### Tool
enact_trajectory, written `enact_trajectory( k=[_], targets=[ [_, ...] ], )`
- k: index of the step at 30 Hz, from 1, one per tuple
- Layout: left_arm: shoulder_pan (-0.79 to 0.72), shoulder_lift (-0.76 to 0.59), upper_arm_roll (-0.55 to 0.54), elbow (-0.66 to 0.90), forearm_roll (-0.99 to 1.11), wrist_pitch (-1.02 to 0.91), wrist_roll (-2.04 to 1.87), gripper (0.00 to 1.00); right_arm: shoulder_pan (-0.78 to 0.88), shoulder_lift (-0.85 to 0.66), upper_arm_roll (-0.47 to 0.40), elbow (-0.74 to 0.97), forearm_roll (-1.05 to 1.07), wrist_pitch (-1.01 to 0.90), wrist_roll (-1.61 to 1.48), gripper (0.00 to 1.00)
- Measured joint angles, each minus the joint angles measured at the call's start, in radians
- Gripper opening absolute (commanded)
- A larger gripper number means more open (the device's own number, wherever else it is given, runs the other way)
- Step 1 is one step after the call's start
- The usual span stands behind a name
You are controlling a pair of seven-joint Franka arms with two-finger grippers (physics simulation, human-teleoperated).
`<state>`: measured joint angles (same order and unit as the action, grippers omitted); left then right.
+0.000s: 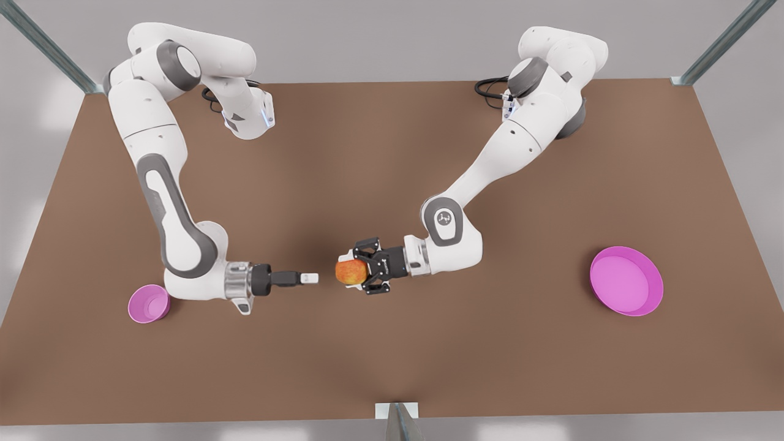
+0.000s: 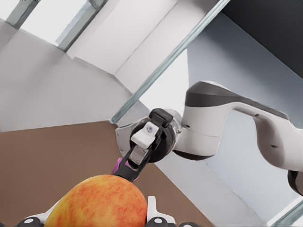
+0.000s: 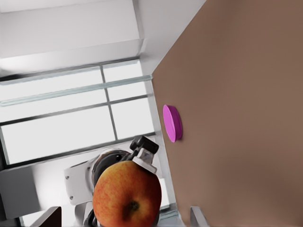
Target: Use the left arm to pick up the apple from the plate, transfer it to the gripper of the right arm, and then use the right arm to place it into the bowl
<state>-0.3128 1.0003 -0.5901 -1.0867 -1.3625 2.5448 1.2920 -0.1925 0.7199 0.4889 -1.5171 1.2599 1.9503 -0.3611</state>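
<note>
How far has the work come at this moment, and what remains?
Done: the plate is bare, and the left gripper holds the apple above the table. In hand: the right gripper faces the apple, a small gap away, not yet gripping. Left: the handover, then placing it in the bowl.

Apple (image 2: 97, 202) sits right up against the camera, white fingertip pads (image 2: 153, 209) of the left gripper (image 2: 99, 218) flanking it. Just beyond the apple, right gripper (image 2: 140, 150) points toward it, fingers apart, above the brown table (image 2: 47, 156).
</note>
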Motion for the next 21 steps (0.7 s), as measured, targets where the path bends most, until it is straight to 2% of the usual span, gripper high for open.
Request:
enact_trajectory(
  k=[21],
  targets=[
    [-0.008,0.002,0.001,0.0,-0.004,0.003,0.163,0.7,0.138,0.014,0.005,-0.001,0.062,0.146,-0.166,1.0]
  ],
)
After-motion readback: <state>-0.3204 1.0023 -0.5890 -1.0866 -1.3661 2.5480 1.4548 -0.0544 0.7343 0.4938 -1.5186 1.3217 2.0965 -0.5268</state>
